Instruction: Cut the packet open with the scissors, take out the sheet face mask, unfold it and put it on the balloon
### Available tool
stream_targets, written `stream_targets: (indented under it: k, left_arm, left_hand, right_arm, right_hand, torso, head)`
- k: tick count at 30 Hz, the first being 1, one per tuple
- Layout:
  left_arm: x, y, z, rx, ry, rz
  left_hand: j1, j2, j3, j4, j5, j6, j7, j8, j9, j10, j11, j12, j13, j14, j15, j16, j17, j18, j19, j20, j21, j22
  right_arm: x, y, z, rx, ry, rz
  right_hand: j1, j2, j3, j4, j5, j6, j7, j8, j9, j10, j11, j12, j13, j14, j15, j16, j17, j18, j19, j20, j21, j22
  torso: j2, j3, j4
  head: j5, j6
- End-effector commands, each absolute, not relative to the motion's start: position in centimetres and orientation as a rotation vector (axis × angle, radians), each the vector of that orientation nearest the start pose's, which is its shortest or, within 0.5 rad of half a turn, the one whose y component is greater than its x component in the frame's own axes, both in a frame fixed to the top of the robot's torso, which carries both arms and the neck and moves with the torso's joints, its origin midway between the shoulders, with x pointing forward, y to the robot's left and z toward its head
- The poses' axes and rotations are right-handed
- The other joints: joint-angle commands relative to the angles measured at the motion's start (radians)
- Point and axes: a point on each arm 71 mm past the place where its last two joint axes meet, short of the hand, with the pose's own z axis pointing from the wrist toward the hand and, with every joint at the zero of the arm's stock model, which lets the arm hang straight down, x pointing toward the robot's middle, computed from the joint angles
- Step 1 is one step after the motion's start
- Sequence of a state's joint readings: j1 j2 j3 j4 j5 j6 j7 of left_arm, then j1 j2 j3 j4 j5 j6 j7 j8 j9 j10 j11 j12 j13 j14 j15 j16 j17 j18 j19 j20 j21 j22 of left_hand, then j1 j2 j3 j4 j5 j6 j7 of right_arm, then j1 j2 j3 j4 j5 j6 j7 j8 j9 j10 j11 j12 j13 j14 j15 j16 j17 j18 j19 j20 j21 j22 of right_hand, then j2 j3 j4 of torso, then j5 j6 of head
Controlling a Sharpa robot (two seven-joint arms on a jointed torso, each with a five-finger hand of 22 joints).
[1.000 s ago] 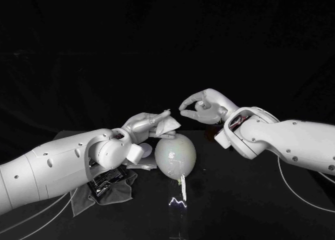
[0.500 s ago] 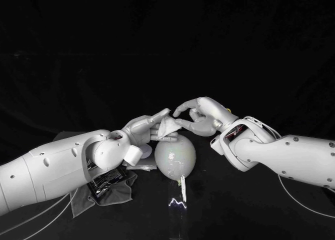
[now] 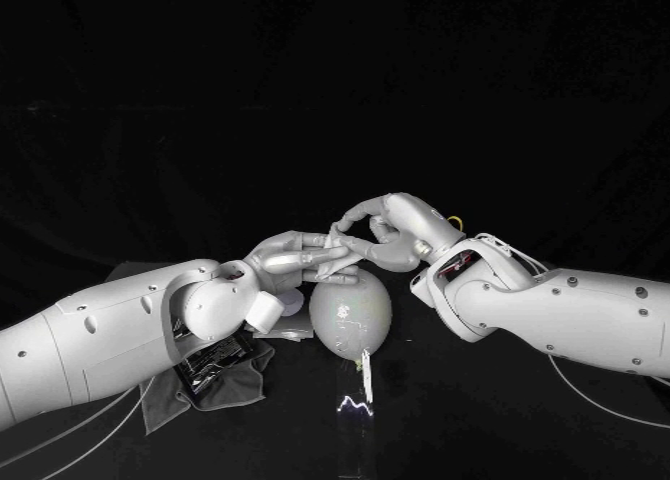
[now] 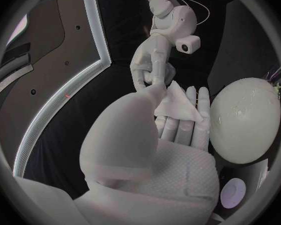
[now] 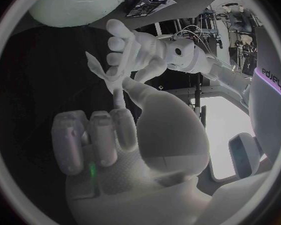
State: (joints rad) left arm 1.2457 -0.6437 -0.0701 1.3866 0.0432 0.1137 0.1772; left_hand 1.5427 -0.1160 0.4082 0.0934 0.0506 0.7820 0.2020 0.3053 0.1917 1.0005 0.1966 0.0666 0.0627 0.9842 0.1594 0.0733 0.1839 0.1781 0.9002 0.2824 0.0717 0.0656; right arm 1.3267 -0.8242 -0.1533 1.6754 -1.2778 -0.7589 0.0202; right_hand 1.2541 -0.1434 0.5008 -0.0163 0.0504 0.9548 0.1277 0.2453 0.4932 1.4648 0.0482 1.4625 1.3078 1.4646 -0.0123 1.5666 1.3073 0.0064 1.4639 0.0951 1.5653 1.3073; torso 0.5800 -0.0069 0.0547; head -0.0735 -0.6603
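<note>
The folded white sheet mask (image 3: 337, 263) is held up by my left hand (image 3: 295, 256), just above the pale balloon (image 3: 350, 309) on the table. In the left wrist view the mask (image 4: 178, 105) lies as a triangle across the left hand (image 4: 178, 127), with the balloon (image 4: 243, 120) beside it. My right hand (image 3: 373, 228) has reached in from the other side, and its thumb and a finger pinch the mask's upper corner. The right wrist view shows the right hand (image 5: 106, 135), the mask's thin edge (image 5: 95, 69) and the left hand (image 5: 135, 49).
A grey cloth (image 3: 246, 385) lies on the table under my left arm, with a dark opened packet (image 3: 216, 366) on it. A small shiny object (image 3: 354, 405) lies in front of the balloon. The right forearm (image 3: 566, 315) stretches high above the table's right side.
My right hand has moved left to the mask and closed on its upper corner. The left hand has kept hold of the mask above the balloon.
</note>
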Motion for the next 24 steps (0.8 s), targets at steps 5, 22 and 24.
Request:
stream_targets:
  k: [5,22,24]
  left_arm:
    - [49.47,11.68,-17.92,-0.956,1.876,-1.937]
    - [49.41,11.52,-17.85,-0.917,1.875,-1.935]
    - [49.4,11.51,-17.85,-0.908,1.876,-1.93]
  left_hand:
    - [-0.004,-0.03,0.142,-0.036,-0.002,0.017,0.045,-0.026,-0.014,-0.011,0.002,-0.004,-0.001,-0.012,0.004,-0.005,-0.009,0.006,-0.026,0.0,-0.001,0.001]
    - [-0.062,-0.046,0.319,-0.112,-0.001,0.025,0.054,-0.057,-0.027,-0.027,0.009,-0.005,-0.001,-0.02,0.01,-0.006,-0.023,0.004,-0.077,0.0,-0.001,-0.001]
    - [-0.07,-0.041,0.332,-0.115,-0.002,0.026,0.055,-0.059,-0.028,-0.029,0.01,-0.005,-0.001,-0.021,0.011,-0.006,-0.024,0.004,-0.088,0.001,-0.001,-0.002]
  right_arm:
    - [45.8,-15.43,-12.69,-0.031,1.251,0.896]
    - [45.74,-15.26,-12.88,-0.039,1.282,0.897]
    - [45.72,-15.23,-12.86,-0.038,1.279,0.898]
  right_hand:
    - [-0.003,-0.004,-0.003,0.005,0.001,0.012,0.002,-0.007,-0.003,0.047,0.0,-0.002,0.197,0.106,-0.005,0.004,0.264,-0.004,0.102,-0.004,-0.002,0.261]
    - [-0.007,-0.005,-0.005,0.009,0.001,0.023,0.0,-0.006,-0.004,0.048,-0.002,-0.002,0.197,0.106,-0.006,0.004,0.264,-0.004,0.103,-0.005,-0.001,0.261]
    - [-0.008,-0.002,-0.005,0.011,0.001,0.026,-0.001,-0.006,-0.005,0.048,-0.002,-0.001,0.198,0.106,-0.006,0.004,0.264,-0.005,0.103,-0.005,0.0,0.261]
  torso:
    - [0.0,0.0008,-0.0013]
    - [0.0,0.0005,-0.0009]
    - [0.0,0.0005,-0.0005]
  head:
    - [0.001,-0.002]
    - [-0.001,-0.002]
    - [0.0,-0.003]
